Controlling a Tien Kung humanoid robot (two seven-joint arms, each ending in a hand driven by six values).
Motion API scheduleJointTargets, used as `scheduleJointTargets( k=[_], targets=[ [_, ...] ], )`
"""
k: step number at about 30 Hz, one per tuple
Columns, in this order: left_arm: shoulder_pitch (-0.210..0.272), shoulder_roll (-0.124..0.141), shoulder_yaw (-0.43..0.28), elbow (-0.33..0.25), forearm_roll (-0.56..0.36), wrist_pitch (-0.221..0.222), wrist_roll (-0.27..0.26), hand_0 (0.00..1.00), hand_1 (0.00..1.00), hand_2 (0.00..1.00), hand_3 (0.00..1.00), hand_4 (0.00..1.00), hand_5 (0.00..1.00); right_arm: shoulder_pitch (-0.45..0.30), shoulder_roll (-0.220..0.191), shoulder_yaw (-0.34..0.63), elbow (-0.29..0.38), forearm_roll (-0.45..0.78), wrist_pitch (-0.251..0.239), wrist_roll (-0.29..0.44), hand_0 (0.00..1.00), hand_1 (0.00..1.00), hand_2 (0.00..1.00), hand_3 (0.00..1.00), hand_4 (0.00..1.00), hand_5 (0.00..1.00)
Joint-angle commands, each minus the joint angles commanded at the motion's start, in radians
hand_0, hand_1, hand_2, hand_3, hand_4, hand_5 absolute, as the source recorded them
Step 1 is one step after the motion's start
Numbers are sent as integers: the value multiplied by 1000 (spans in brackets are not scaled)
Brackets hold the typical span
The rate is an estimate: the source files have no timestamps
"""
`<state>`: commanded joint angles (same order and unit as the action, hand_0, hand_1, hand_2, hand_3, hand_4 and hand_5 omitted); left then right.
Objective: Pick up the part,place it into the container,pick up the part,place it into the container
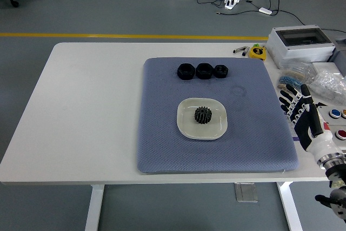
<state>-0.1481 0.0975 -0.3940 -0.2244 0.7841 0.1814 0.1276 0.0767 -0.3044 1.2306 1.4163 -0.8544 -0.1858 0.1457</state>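
Observation:
A black gear part [202, 115] lies in the white square container [202, 118] at the middle of the blue-grey mat [216, 114]. Three more black parts [203, 71] stand in a row at the mat's far edge. My right hand [300, 111] is at the table's right side, just off the mat's right edge, fingers spread and holding nothing. It is well to the right of the container. The left arm does not show.
At the table's far right stand a grey box with a clear lid [301, 44], a yellow tape measure [258, 52], plastic bags [327, 84] and a button box [338, 123]. The floor behind carries cables.

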Motion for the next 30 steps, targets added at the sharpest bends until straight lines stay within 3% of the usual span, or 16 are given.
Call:
scheduleJointTargets(
  k=[2,3,8,9,18,26,27,30],
  targets=[
    [1,0,-1,0,1,0,0,708,719,750,654,684,661,-3,0,3,4,-10,-14,11,748,760,795,800,998,998],
    [2,0,-2,0,2,0,0,708,717,750,654,684,662,0,-2,0,8,-14,-23,19,529,643,705,692,998,904],
    [4,-1,-13,-1,27,-2,6,708,717,750,654,684,662,38,-27,-27,13,-19,-36,30,529,643,705,692,998,904],
    [4,-1,-14,-1,29,-2,7,706,712,748,653,683,667,46,-32,-31,16,-28,-32,28,346,537,615,548,993,872],
    [4,1,-14,-1,27,-2,7,707,713,748,654,683,668,96,-54,-90,24,-130,59,-33,363,546,617,543,981,864],
    [10,4,-19,-3,35,-7,11,708,712,745,654,682,672,149,-29,-170,-9,-107,62,-43,359,541,611,541,981,869],
    [11,4,-20,-3,35,-8,12,708,713,747,654,681,672,152,-26,-175,-12,-107,61,-46,336,526,564,491,980,871],
    [13,4,-19,-3,34,-9,12,708,713,747,654,681,672,172,-17,-207,-21,-110,65,-59,336,526,564,491,980,871]
  ],
)
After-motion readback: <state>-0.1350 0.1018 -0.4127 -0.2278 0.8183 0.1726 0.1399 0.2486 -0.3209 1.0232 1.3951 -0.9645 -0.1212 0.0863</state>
